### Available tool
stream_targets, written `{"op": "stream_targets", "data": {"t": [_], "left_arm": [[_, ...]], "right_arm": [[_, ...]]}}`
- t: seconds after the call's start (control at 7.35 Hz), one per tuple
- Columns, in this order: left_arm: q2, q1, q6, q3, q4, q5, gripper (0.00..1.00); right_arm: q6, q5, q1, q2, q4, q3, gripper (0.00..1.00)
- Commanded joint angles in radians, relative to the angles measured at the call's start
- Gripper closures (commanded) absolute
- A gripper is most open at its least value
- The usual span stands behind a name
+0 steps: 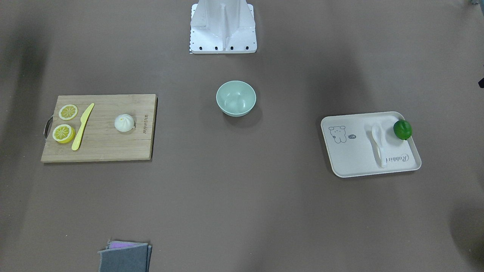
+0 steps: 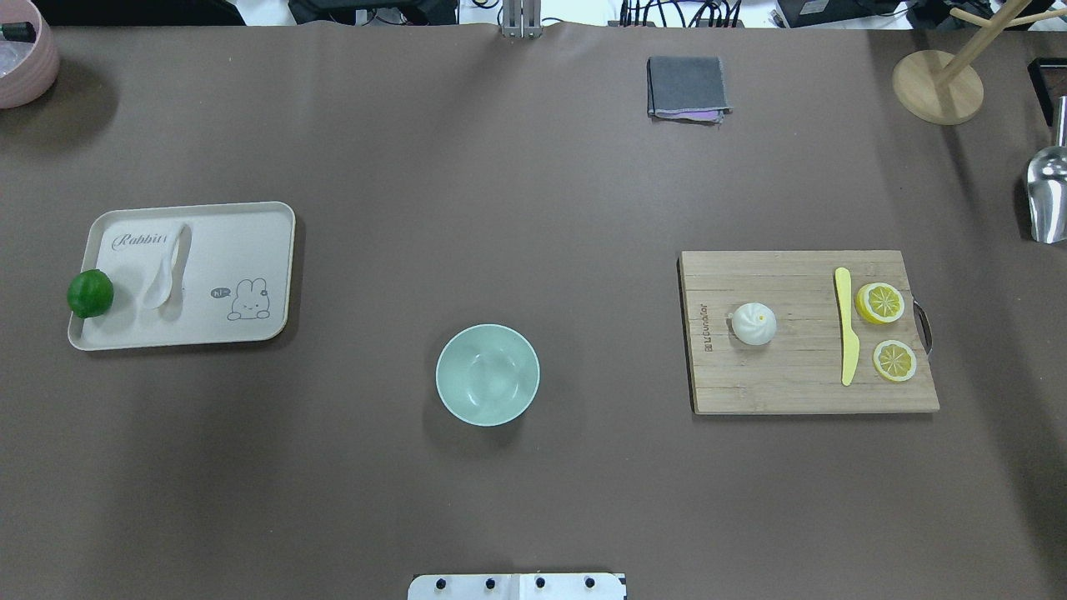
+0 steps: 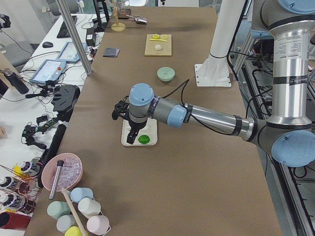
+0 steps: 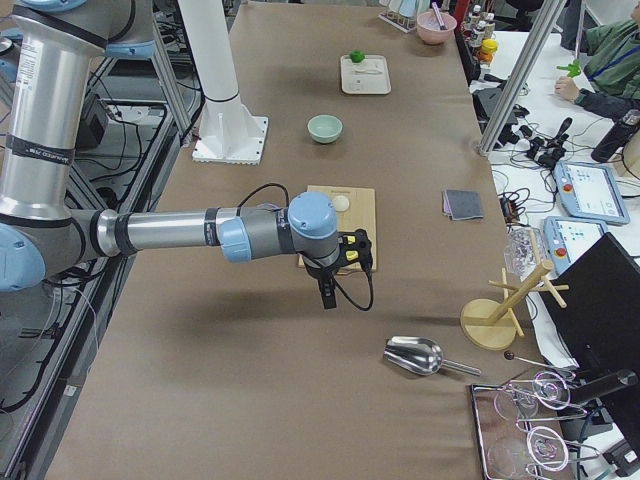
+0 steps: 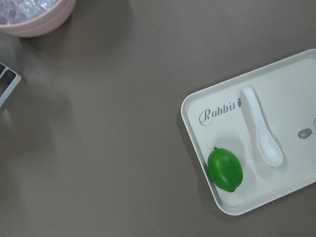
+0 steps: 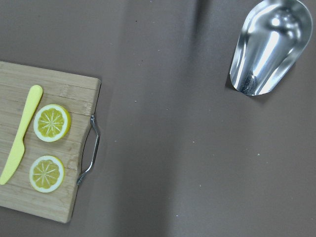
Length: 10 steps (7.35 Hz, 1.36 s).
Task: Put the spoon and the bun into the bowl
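Observation:
The white spoon (image 2: 167, 267) lies on a cream tray (image 2: 250, 225) on my left, next to a green lime (image 2: 90, 293). The white pleated bun (image 2: 753, 323) sits on a bamboo cutting board (image 2: 792, 392) on my right. The mint-green bowl (image 2: 488, 375) stands empty at the table's middle. My left gripper (image 3: 131, 137) hangs above the table beside the tray's lime end. My right gripper (image 4: 327, 293) hangs above the table beside the board's handle end. Both show only in the side views, so I cannot tell whether they are open or shut.
A yellow knife (image 2: 846, 325) and two lemon slices (image 2: 880, 302) lie on the board. A folded grey cloth (image 2: 686, 87) lies at the far edge. A metal scoop (image 2: 1049, 192) and a wooden stand (image 2: 938, 83) are far right, a pink bowl (image 2: 21, 67) far left.

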Motion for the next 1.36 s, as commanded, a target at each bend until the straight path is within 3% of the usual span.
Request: {"op": "stream_targets", "data": {"t": [0.0,0.41,0.82,0.95,1.22], "left_arm": [[-0.007,0.013,-0.103,0.040,-0.197,0.000,0.02],[-0.025,0.165,-0.336,0.060,-0.222,0.019,0.01],[-0.138,0.297,-0.483,0.152,-0.227,0.136,0.02],[-0.163,0.349,-0.537,0.174,-0.238,0.213,0.02],[-0.217,0.398,-0.612,0.202,-0.254,0.224,0.02]], "right_arm": [[0.147,-0.003,-0.064,0.021,0.001,0.054,0.00],[0.467,-0.060,-0.223,0.092,0.107,0.073,0.00],[0.842,-0.269,-0.466,0.207,0.147,0.084,0.00],[0.902,-0.349,-0.538,0.222,0.147,0.088,0.00],[0.935,-0.393,-0.591,0.238,0.146,0.094,0.00]]}}
